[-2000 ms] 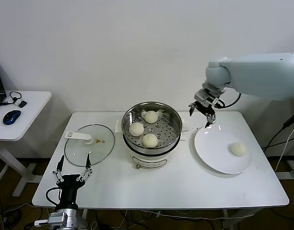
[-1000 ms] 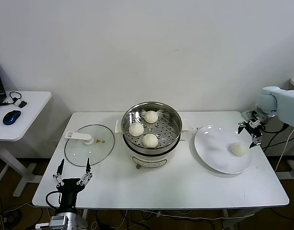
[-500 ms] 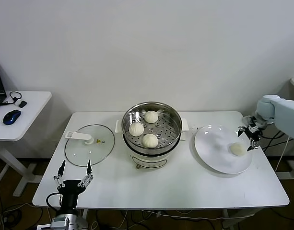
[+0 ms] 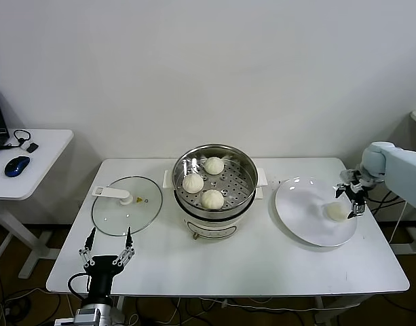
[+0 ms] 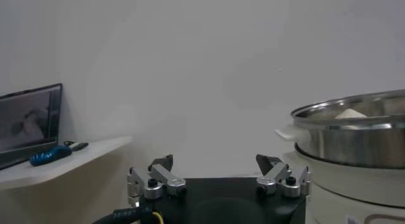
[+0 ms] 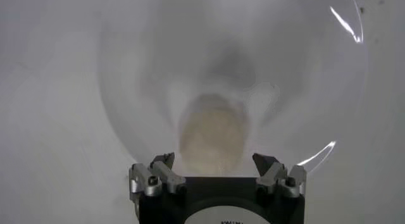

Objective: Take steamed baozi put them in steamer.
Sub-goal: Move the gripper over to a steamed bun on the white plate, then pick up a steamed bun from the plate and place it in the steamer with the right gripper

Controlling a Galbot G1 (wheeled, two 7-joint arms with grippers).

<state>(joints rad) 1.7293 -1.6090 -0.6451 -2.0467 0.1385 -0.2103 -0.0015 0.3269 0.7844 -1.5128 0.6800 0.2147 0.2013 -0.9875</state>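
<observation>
Three cream-white baozi [image 4: 212,198] lie on the perforated tray of the shiny steamer [image 4: 247,170] at the table's middle. One more baozi [image 4: 336,212] rests on the white plate [image 4: 303,210] at the right. My right gripper [image 4: 349,197] hovers open just above this baozi; in the right wrist view the bun [image 6: 212,138] lies between and just beyond the spread fingertips of my right gripper [image 6: 214,161], untouched. My left gripper [image 4: 107,239] stands open and idle at the table's front left edge, empty in the left wrist view too [image 5: 214,163], with the steamer [image 5: 354,127] off to its side.
A flat glass lid with a white handle [image 4: 126,205] lies left of the steamer. A side table [image 4: 38,153] at far left carries a blue mouse [image 4: 16,165]. Cables hang beyond the table's right edge.
My right gripper swung from beside the steamer out to the right, then came down over the baozi on the plate. The left gripper sank slightly at the front edge.
</observation>
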